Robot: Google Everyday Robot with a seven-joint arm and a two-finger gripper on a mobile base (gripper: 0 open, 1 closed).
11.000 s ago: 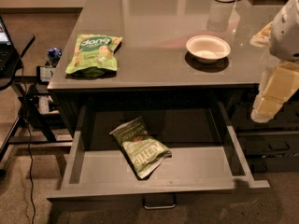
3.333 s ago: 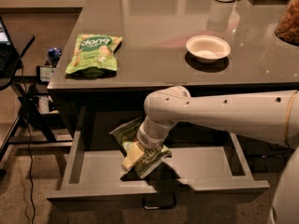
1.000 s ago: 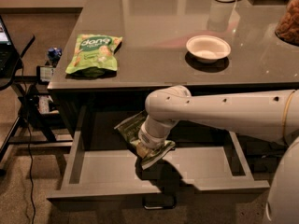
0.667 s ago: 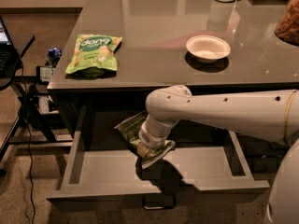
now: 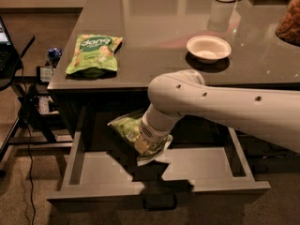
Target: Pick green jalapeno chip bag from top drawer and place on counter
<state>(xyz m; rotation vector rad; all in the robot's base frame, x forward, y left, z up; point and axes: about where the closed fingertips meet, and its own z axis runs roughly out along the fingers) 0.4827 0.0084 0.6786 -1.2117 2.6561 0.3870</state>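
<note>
- Grey glossy surface (image 5: 154, 41) across the upper view, with a brighter green bag (image 5: 93, 54) near the left edge and a white bowl (image 5: 208, 48) toward the right; nothing visible inside the bowl.
- At the far right edge, cut off by the frame, a container (image 5: 289, 18) with brownish contents.
- Below, top drawer (image 5: 197, 165) pulled well out, loop handle (image 5: 159, 203) on its front.
- Only one item seen inside: the green jalapeno chip bag (image 5: 124, 125), toward the drawer's middle, partly under the white arm (image 5: 225, 104).
- Tool (image 5: 146, 144) down inside the drawer, closed on the right end of the bag, film bunched where pinched.
- Bag tilted, seemingly clear of the drawer floor, dark shadow beneath.
- Likely light and soft: thin crinkly film, slippery, quick to fold or slide under a loose pinch.
- Chips inside probably brittle, so best held by the flattened end or seam rather than squeezed across the puffy middle.
- Free end apt to swing and catch under the surface's front edge on the way up.
</note>
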